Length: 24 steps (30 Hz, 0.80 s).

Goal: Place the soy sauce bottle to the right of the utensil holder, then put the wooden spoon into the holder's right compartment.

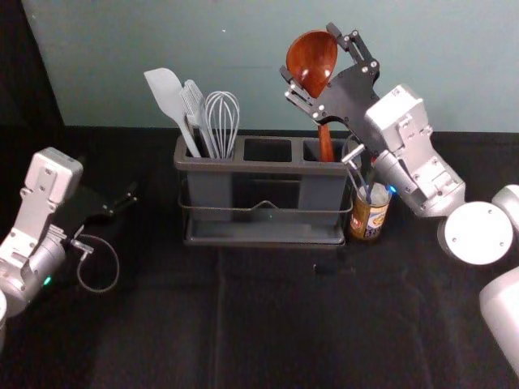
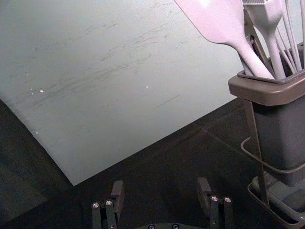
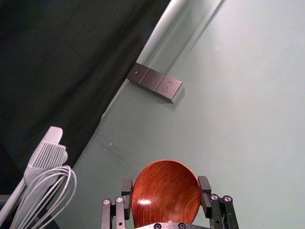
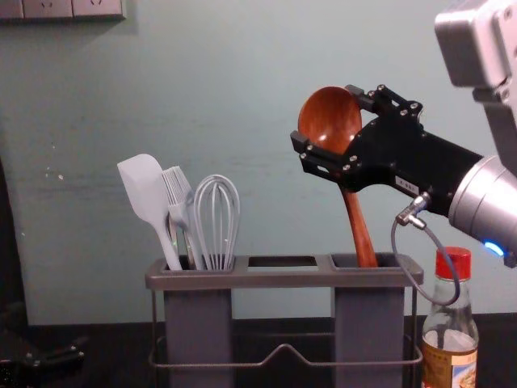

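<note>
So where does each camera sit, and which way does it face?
Head: on the head, facing forward and down at the utensil holder; left arm and right arm show.
Left wrist: past its open gripper toward wall and holder.
Right wrist: over its gripper, holding the wooden spoon, toward the wall.
Chest: lower, forward across the table; right arm right, left gripper low left.
Head and chest share holder, spoon and soy sauce bottle.

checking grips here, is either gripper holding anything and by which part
The right gripper holds the glossy red-brown wooden spoon by both sides of its bowl; the open left gripper holds nothing.
</note>
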{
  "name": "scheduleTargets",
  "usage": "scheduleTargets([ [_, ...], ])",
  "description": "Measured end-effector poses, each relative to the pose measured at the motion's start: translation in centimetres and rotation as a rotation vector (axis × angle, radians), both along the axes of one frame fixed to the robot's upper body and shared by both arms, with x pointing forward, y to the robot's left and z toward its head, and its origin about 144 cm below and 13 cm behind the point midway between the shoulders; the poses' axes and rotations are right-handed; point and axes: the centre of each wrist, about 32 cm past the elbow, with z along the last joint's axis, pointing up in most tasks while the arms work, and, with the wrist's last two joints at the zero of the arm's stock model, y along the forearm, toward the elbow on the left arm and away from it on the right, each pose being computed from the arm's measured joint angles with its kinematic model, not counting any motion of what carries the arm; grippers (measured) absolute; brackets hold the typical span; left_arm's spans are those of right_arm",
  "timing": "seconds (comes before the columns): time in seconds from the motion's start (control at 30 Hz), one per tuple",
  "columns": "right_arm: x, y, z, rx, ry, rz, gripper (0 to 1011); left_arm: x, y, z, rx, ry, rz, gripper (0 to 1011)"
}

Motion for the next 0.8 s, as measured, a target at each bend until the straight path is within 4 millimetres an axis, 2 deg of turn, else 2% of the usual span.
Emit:
scheduleTargets([
  [0.4,0.1,0.4,-1.3,-0.022,-0.01,-0.004,839,0.0,0.0,0.0,0.0,0.0,0.0,1005],
  [0.8,-1.6,0.5,-3.1,-0.016,0.018,-0.042,839,0.0,0.0,0.0,0.0,0.0,0.0,1005],
])
